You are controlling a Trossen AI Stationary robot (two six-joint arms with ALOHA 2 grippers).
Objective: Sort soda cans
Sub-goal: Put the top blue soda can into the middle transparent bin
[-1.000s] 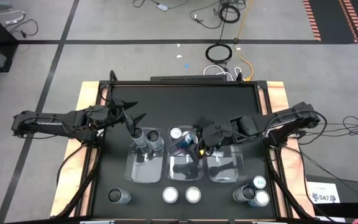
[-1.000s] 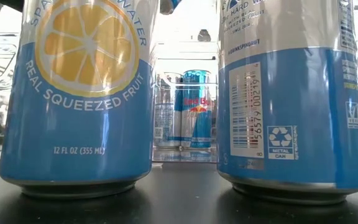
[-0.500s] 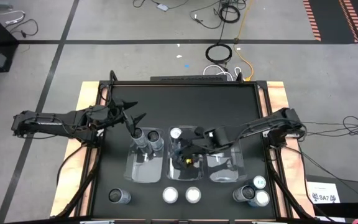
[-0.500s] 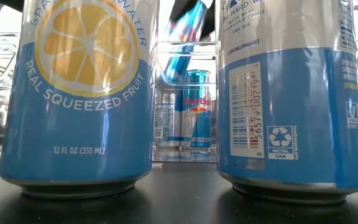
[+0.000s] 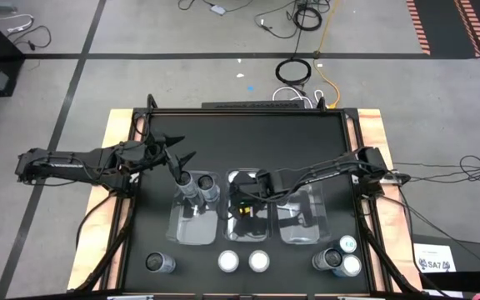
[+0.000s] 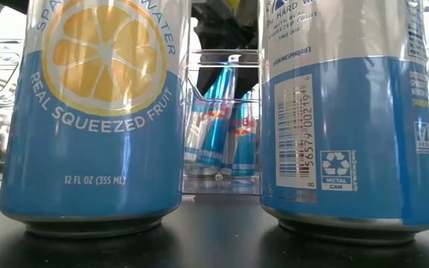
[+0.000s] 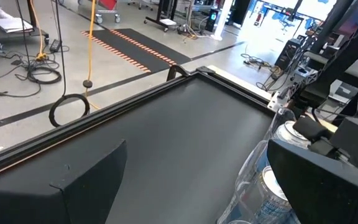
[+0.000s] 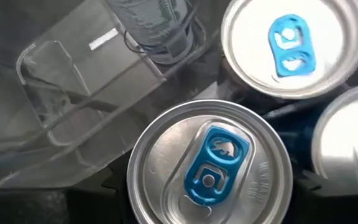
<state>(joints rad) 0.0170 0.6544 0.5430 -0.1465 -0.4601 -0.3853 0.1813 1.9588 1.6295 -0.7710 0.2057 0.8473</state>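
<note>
1. The left gripper (image 5: 182,162) hovered over the far end of the left bin (image 5: 197,229), above the black table (image 5: 248,137). Its fingers were spread and held nothing.
2. Three clear bins stood side by side: the left bin, the middle bin (image 5: 244,231) and the right bin (image 5: 302,229).
3. Two grey cans (image 5: 198,190) stood at the far end of the left bin, close to the left gripper but not touching it.
4. The right gripper (image 5: 242,202) reached into the middle bin from the right. Its fingers were partly spread.
5. In the low view, a tilted blue-and-silver can (image 6: 216,115) leaned inside the middle bin, with a second blue can (image 6: 243,138) just right of it. The right wrist view showed the blue-tabbed top (image 8: 209,162) directly under that gripper, and two more can tops beside it.
6. In front of the bins, along the near edge of the table, six cans stood: one dark can (image 5: 159,263) left of the left bin, two white-topped cans (image 5: 243,261) before the middle bin, and a cluster of three cans (image 5: 340,257) right of the right bin.
</note>
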